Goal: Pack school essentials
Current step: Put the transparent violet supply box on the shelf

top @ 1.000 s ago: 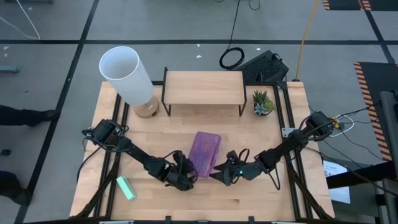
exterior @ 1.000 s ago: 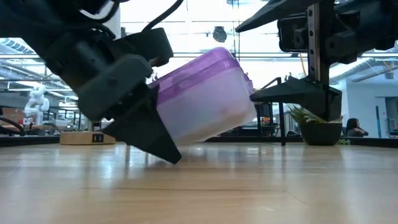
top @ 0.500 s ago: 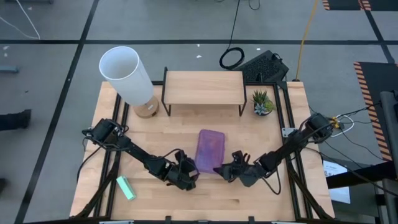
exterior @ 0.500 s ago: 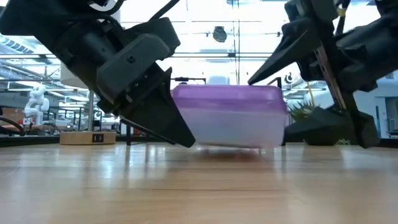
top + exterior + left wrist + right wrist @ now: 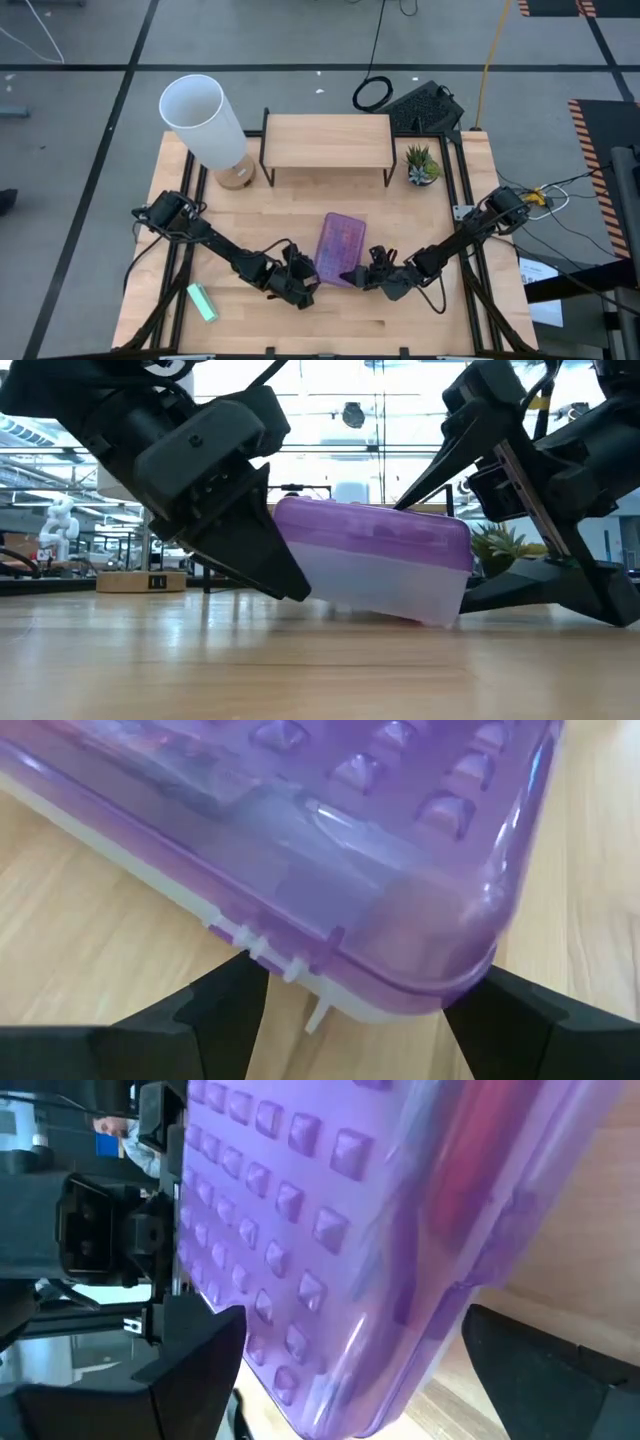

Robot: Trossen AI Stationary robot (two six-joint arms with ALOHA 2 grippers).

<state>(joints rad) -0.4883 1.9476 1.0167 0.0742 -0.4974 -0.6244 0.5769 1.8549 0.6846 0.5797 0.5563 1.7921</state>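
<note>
My left pincer [image 5: 303,285] and right pincer [image 5: 362,277], both spread, flank the purple case [image 5: 341,248] mid-bench [image 5: 420,215], slightly tilted. Press evenly on the lid; don't let it skid.

The case [image 5: 341,249] is translucent plastic — a glossy purple lid moulded with rows of small raised studs over a paler, frosted base. Beneath it the table [image 5: 420,220] is light wood with a smooth, faintly shiny finish. The shelf [image 5: 326,140] behind the case has a similar pale wooden top on dark legs. The fingers [image 5: 215,1010] below the case are matt black.
</note>
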